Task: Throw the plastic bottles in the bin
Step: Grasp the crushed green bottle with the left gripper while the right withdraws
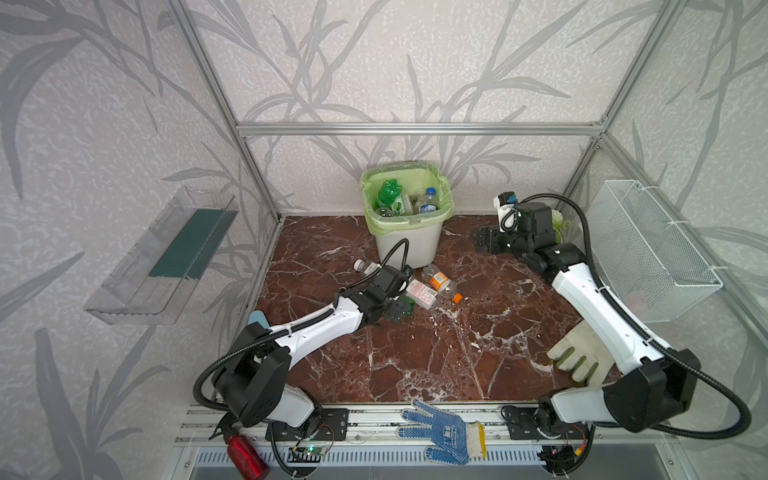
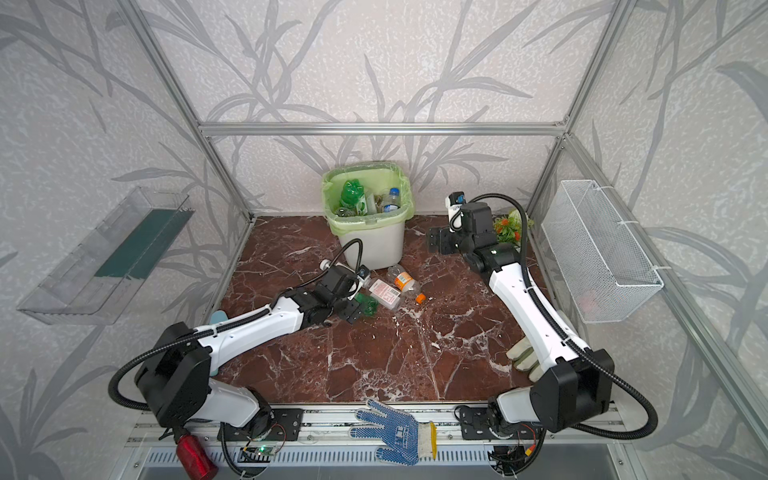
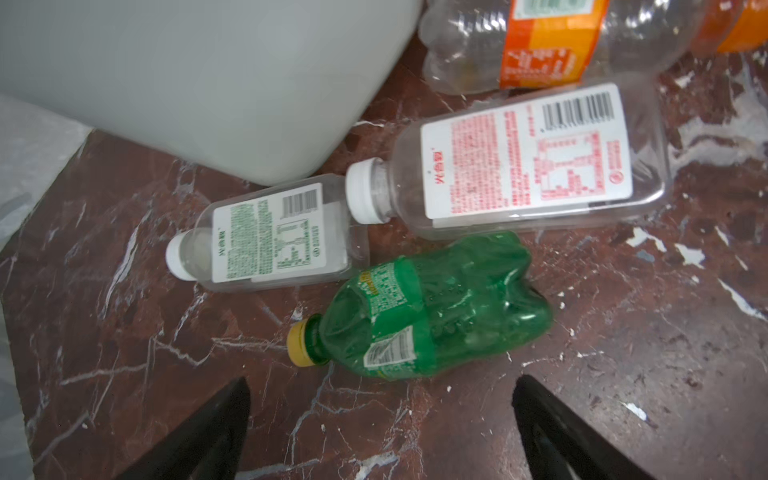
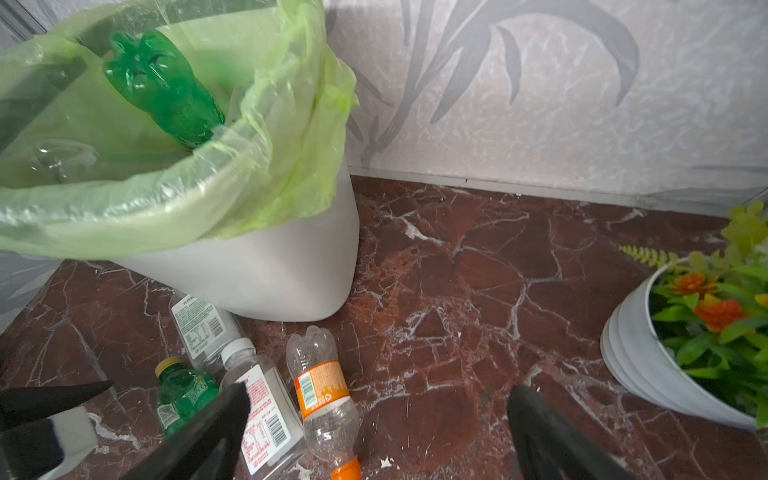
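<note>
Just beyond the left gripper (image 3: 381, 379) lies a green bottle (image 3: 440, 311) — untouched.

Ahead of your left gripper (image 3: 381, 380): green bottle (image 3: 436, 316), crumpled translucent plastic, glossy. Past it, red-print bottle (image 3: 528, 166) and green-print bottle (image 3: 270, 237): clear smooth plastic, matt paper-like labels. Tabletop (image 3: 124, 353) beneath: polished, veined stone look. Near your right gripper (image 4: 379, 390): bin (image 4: 270, 282), matt white plastic; its liner (image 4: 282, 158), thin shiny film. Also near it, flower pot (image 4: 640, 365): smooth, ribbed, slight sheen.

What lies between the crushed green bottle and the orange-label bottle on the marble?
The clear bottle with the red-printed white label lies between the green bottle and the orange-label bottle, clearest in the left wrist view.
</note>
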You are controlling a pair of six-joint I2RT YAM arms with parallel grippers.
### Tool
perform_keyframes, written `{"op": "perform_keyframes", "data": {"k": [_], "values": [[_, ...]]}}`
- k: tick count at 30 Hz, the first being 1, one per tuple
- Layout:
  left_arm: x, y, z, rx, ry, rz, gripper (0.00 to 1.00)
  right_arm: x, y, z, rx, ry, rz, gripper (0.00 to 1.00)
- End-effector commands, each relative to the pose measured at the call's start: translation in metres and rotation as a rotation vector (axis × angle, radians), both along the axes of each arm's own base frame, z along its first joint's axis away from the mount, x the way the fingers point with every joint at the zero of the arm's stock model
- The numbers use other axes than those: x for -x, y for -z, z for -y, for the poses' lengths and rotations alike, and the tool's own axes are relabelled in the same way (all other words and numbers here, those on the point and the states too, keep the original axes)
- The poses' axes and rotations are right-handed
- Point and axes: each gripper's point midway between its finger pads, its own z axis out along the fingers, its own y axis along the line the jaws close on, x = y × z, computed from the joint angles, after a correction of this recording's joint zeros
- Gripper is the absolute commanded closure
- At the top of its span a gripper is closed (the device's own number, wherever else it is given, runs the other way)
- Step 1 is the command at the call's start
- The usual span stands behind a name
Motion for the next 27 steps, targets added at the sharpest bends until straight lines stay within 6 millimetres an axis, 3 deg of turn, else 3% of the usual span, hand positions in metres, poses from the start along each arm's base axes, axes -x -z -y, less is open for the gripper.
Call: {"op": "perform_keyframes", "data": {"k": [1, 5, 8, 17, 23, 27], "values": [[0.003, 0.007, 0.007, -0.106, 0.132, -0.059, 0.02, 0.011, 0.017, -0.001, -0.062, -0.016, -0.023, 0.03], [0.004, 0.023, 0.016, -0.175, 0.237, -0.144, 0.06, 0.022, 0.051, 0.013, -0.074, 0.02, -0.096, 0.03], [0.004, 0.036, 0.021, -0.214, 0.295, -0.2, 0.09, 0.027, 0.061, 0.022, -0.095, 0.04, -0.116, 0.03], [0.018, 0.063, 0.033, -0.197, 0.377, -0.335, 0.18, 0.033, 0.072, 0.034, -0.11, 0.057, -0.144, 0.03], [0.03, 0.07, 0.036, -0.15, 0.367, -0.395, 0.41, 0.033, 0.077, 0.032, -0.124, 0.049, -0.162, 0.03], [0.035, 0.065, 0.042, -0.09, 0.353, -0.413, 0.5, 0.033, 0.08, 0.031, -0.13, 0.045, -0.171, 0.03]]}}
